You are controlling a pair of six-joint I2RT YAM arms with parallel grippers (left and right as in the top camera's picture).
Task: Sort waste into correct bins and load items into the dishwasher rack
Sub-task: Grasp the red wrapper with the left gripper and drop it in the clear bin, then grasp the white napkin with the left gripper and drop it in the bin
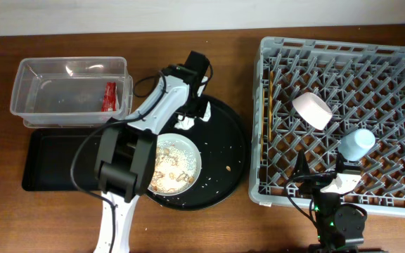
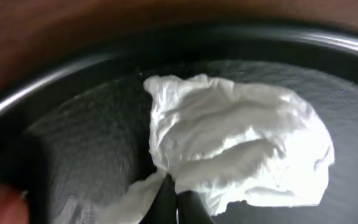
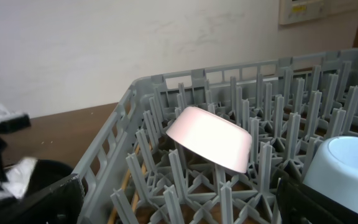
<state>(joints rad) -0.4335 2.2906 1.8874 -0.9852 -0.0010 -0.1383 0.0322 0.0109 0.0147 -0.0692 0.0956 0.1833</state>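
Pinches crumpled white paper napkin [image 2: 229, 137] with left tool [image 2: 178, 208] on round black tray [image 1: 232, 140]. Holds right tool [image 1: 322, 177] spread open over dishwasher rack [image 1: 329, 43] edge.

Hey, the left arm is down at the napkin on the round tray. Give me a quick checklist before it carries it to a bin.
1. Left end effector at the napkin: ok, its fingertips meet the lower edge.
2. Grip firm enough to lift: cannot tell, the contact is cut off at the edge of the wrist view.
3. Room in the clear tub: ok, only the red wrapper lies inside.
4. Right arm out of the way: ok, it sits at the near edge of the rack.
5. Dish ready for loading: not ok, food scraps are in it.
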